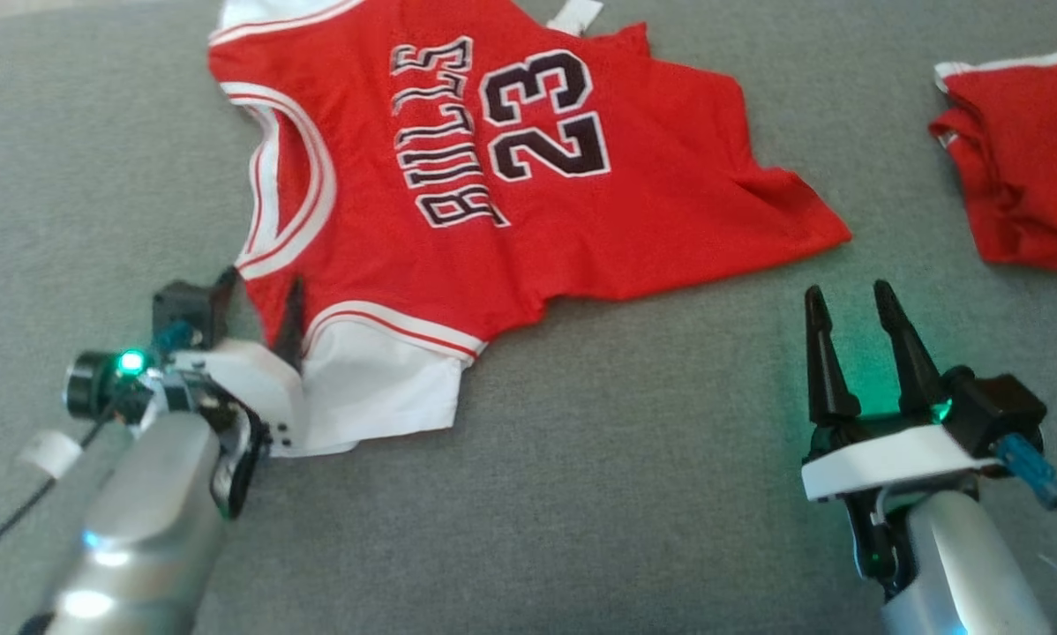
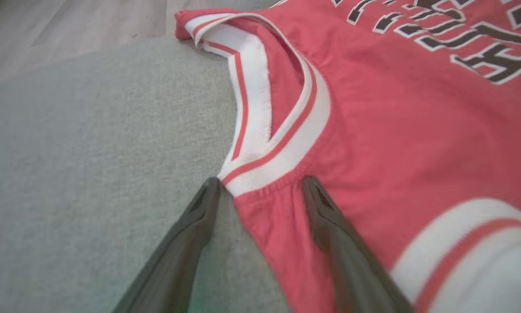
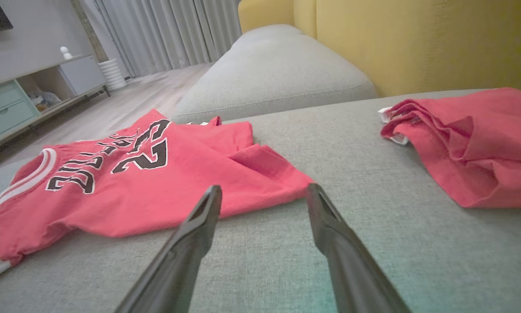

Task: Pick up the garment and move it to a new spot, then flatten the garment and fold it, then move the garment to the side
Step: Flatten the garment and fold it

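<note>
The garment (image 1: 458, 176) is a red jersey with white trim, "BULLS" and "23" in black, spread on the grey cushion (image 1: 581, 494). My left gripper (image 1: 259, 295) is open at the jersey's near shoulder strap (image 2: 269, 191), one finger on the cushion and the other on the red cloth. In the left wrist view the strap's red cloth lies between the two fingers (image 2: 199, 217). My right gripper (image 1: 850, 304) stands open over bare cushion, just short of the jersey's hem corner (image 3: 286, 182), holding nothing.
A second red garment (image 1: 1014, 159) lies crumpled at the right of the cushion. Behind it rises a yellow backrest (image 3: 417, 39). Another grey seat (image 3: 278, 74), wooden floor and a low cabinet (image 3: 21, 104) lie beyond the jersey.
</note>
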Available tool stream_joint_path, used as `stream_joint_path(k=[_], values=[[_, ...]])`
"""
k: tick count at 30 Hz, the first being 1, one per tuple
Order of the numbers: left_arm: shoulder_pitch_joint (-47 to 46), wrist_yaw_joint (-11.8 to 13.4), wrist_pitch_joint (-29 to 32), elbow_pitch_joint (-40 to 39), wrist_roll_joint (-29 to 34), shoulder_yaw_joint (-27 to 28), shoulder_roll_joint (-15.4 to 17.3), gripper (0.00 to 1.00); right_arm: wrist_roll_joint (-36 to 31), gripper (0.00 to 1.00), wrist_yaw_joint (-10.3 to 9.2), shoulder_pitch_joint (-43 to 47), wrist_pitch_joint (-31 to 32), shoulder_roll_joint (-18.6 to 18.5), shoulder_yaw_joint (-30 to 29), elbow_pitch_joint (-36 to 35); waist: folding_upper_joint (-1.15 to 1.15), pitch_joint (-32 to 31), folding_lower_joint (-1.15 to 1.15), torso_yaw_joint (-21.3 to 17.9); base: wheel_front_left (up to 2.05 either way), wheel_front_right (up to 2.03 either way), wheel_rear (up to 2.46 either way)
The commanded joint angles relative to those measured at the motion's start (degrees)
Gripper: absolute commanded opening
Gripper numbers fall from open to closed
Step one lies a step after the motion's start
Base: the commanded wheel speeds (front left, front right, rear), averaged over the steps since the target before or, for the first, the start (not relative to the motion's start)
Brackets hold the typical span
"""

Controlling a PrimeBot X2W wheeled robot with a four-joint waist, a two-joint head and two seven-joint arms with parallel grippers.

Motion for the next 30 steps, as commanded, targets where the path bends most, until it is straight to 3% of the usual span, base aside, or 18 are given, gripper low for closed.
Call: stream_joint_path(k=[1, 2, 3, 4, 13, 23, 24, 25, 30], values=[[-1.9, -0.1, 1.1, 0.5, 0.2, 1.1, 2.3, 1.00, 0.5, 1.00, -0.05, -1.5, -0.4, -0.3, 1.4, -2.1, 0.00, 0.8, -0.01, -0.9, 0.00, 0.00, 0.00], [-2.4, -0.5, 1.5, 1.6, 0.2, 0.9, 2.4, 0.56, 0.6, 1.00, -0.05, -1.5, -0.4, -0.3, 1.5, -2.1, 0.00, 1.0, -0.01, -1.2, 0.00, 0.00, 0.00], [-2.8, -1.0, 1.7, 2.4, 0.2, 0.7, 2.4, 0.20, 0.7, 1.00, -0.05, -1.6, -0.4, -0.3, 1.5, -2.1, 0.00, 1.1, -0.01, -1.4, 0.00, 0.00, 0.00], [-3.3, -1.4, 1.3, 2.9, 0.2, 0.6, 2.6, 0.00, 0.8, 1.00, -0.05, -1.6, -0.4, -0.3, 1.5, -2.2, 0.00, 1.2, -0.01, -1.5, 0.00, 0.00, 0.00], [-11.5, -1.5, -6.6, 5.2, 2.4, 1.1, 5.4, 0.00, 1.3, 1.00, -0.05, -2.4, -0.4, -0.3, 2.4, -2.4, 0.00, 1.8, -0.01, -3.1, 0.00, 0.00, 0.00], [-23.1, -4.0, -7.5, 11.0, 5.9, -0.9, 9.6, 0.00, 1.5, 1.00, -0.05, -3.6, -0.4, -0.3, 4.1, -2.5, 0.00, 2.4, -0.01, -5.3, 0.00, 0.00, 0.00], [-23.6, -4.5, -7.0, 12.0, 5.8, -1.1, 9.6, 0.65, 1.5, 1.00, -0.05, -3.6, -0.4, -0.3, 4.2, -2.5, 0.00, 2.3, -0.01, -5.4, 0.00, 0.00, 0.00], [-24.1, -5.0, -6.6, 12.8, 5.8, -1.3, 9.5, 1.00, 1.5, 1.00, -0.05, -3.6, -0.4, -0.3, 4.2, -2.5, 0.00, 2.3, -0.01, -5.4, 0.00, 0.00, 0.00], [-24.6, -5.7, -8.8, 14.9, 5.4, -1.8, 8.0, 1.00, 1.4, 1.00, -0.05, -3.3, -0.4, -0.3, 2.8, -2.7, 0.00, 1.7, -0.01, -4.1, 0.00, 0.00, 0.00]])
